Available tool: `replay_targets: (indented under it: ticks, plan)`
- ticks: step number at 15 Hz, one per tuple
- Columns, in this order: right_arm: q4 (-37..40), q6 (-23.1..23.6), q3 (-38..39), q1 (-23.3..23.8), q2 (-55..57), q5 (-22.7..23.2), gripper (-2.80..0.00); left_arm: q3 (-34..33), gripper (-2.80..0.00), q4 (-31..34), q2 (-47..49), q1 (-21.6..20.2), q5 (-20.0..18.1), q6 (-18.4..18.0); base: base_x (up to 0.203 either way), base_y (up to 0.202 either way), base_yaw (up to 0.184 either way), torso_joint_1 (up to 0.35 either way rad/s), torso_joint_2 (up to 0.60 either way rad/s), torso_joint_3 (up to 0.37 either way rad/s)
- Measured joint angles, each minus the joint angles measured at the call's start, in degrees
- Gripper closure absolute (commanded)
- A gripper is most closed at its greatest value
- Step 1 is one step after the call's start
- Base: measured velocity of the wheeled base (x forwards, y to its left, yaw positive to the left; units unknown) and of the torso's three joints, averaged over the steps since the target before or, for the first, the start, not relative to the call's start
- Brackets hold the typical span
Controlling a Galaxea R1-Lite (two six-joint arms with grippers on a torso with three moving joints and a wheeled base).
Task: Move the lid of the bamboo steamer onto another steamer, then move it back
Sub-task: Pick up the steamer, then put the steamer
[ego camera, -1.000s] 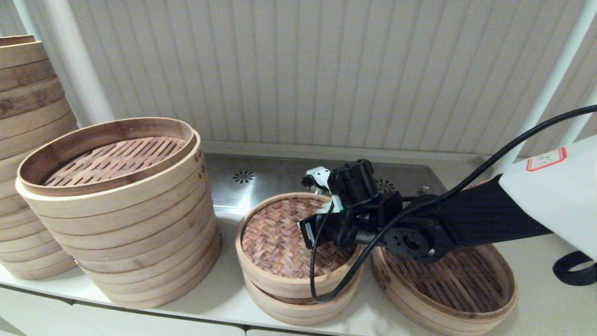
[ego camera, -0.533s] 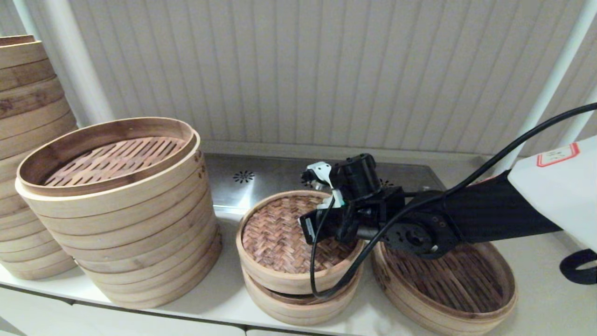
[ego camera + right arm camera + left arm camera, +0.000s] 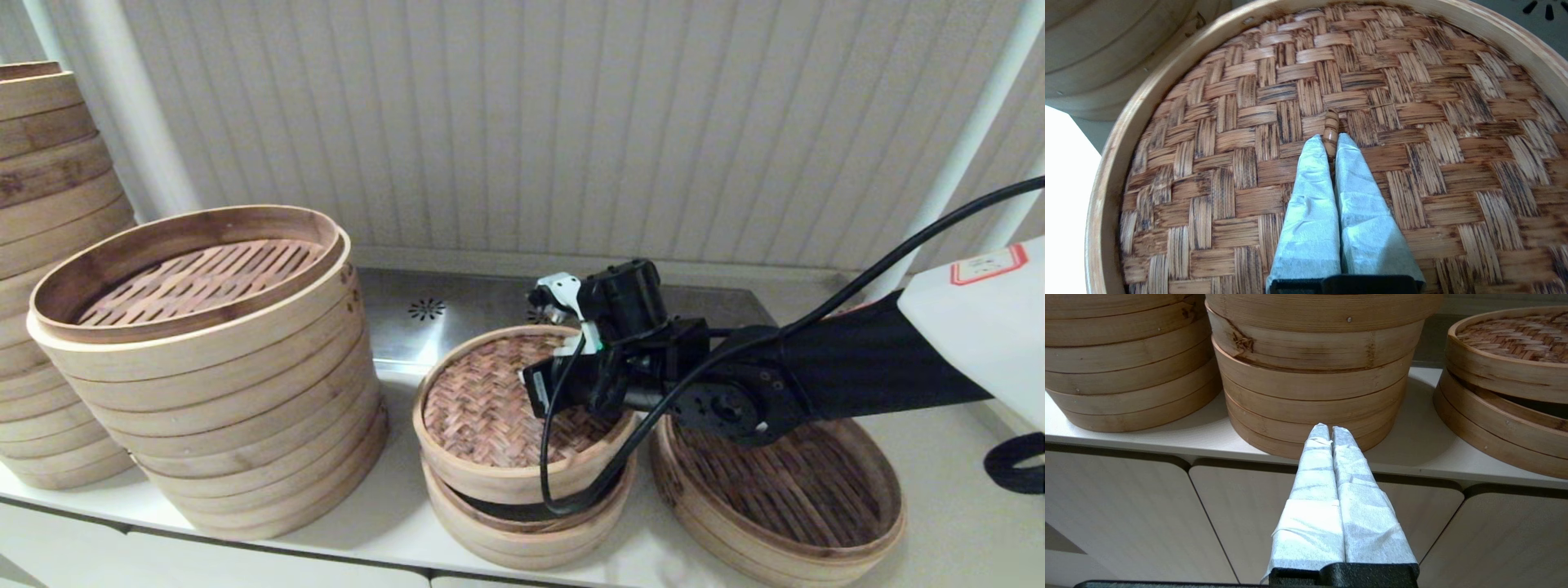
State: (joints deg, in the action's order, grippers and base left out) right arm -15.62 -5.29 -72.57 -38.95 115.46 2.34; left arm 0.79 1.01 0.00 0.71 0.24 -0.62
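Observation:
The bamboo steamer lid (image 3: pixel 482 412), brown herringbone top inside a pale band, hangs tilted just above the small low steamer (image 3: pixel 514 535); a dark gap shows between them at the front. My right gripper (image 3: pixel 1329 141) is over the lid's middle, shut on the little bamboo loop handle (image 3: pixel 1331 124). In the head view the wrist hides those fingers. The lid (image 3: pixel 1511 339) covers the steamer's inside (image 3: pixel 1490 428). My left gripper (image 3: pixel 1330 430) is parked shut and empty in front of the cabinet doors, its tips before the base of the tall stack.
A tall stack of wide baskets (image 3: pixel 212 384) stands left of the lid, with a taller stack (image 3: pixel 41 245) at the far left. A wide low slatted basket (image 3: pixel 784 498) lies under my right forearm. A steel panel (image 3: pixel 457 314) runs behind. A black cable (image 3: pixel 563 490) loops down before the lid.
The right gripper has risen with the lid held by its handle. The lid has come up off the small steamer and a gap has opened under its front edge.

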Motion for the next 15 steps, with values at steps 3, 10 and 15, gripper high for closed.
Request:
replay_targets:
  ticks: [3,10,15]
  plan:
    - [0.0,-0.1,-0.5,0.0,0.0,-0.1,0.00,0.0,0.00,0.0,0.0,0.0,0.0,0.0,0.000,0.000,0.000,0.000,0.00,0.000]
    - [0.1,0.0,-2.1,0.0,-0.7,-0.1,0.00,0.0,0.00,0.0,0.0,0.0,0.0,0.0,0.000,0.000,0.000,0.000,0.00,0.000]
    - [0.2,0.1,-2.5,0.8,-2.1,-0.3,0.00,0.0,0.00,0.0,0.0,0.0,0.0,0.0,0.000,0.000,0.000,0.000,0.00,0.000]
